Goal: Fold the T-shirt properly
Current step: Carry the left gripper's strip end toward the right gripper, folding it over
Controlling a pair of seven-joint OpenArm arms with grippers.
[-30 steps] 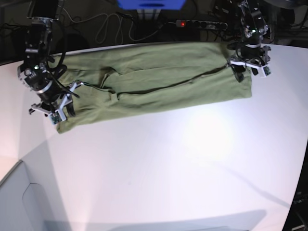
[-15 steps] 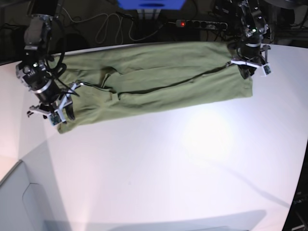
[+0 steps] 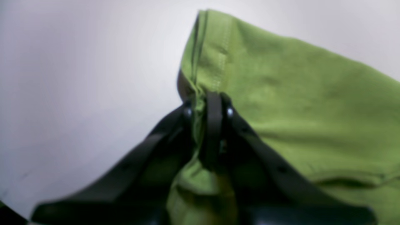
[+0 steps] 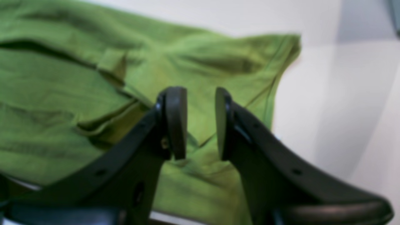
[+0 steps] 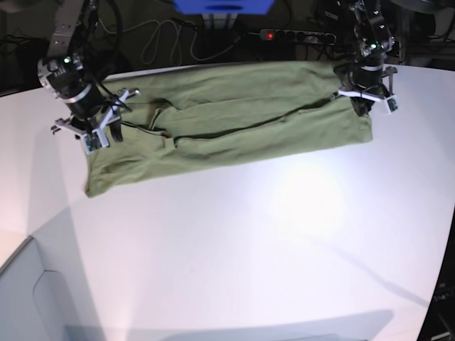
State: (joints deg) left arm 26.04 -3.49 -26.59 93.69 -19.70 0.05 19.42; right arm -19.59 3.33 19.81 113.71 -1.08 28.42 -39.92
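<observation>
Left gripper (image 3: 207, 107) is clamped on the shirt (image 5: 234, 124) hem; right gripper (image 4: 200, 122) gapes above its far end (nothing held) — regrasp needed before the next fold.

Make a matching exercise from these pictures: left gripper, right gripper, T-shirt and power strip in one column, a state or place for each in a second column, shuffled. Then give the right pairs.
Column one:
1. left gripper
2. right gripper
3. T-shirt
4. power strip

Column two:
A. spread lengthwise on the white table, sides folded inward
B. open, nothing between its fingers, cloth below it
C. off the table at the back, a red light lit on it
D. shut on a hemmed edge of green cloth

Pairs: 1-D, 2-B, 3-A, 4-C
</observation>
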